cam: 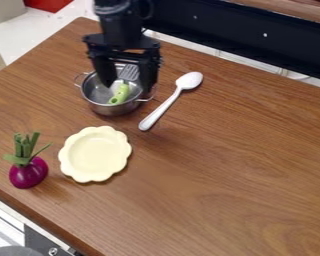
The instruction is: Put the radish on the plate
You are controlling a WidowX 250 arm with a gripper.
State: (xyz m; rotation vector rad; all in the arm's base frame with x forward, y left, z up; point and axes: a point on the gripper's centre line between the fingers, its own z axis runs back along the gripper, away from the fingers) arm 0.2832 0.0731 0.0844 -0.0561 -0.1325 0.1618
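Observation:
The black gripper hangs over the metal pot near the top left of the table, its two fingers spread apart with nothing held between them. At the lower left, close to the table's edge, stands a purple radish with green leaves pointing up. A pale yellow plate with a scalloped rim lies just right of the radish, not touching it, and its surface is bare. Both radish and plate are nearer the camera than the gripper.
A metal pot holds a spatula with a green handle. Right of the pot, a white spoon lies slanted on the wooden table. The table's left edge runs close by the radish.

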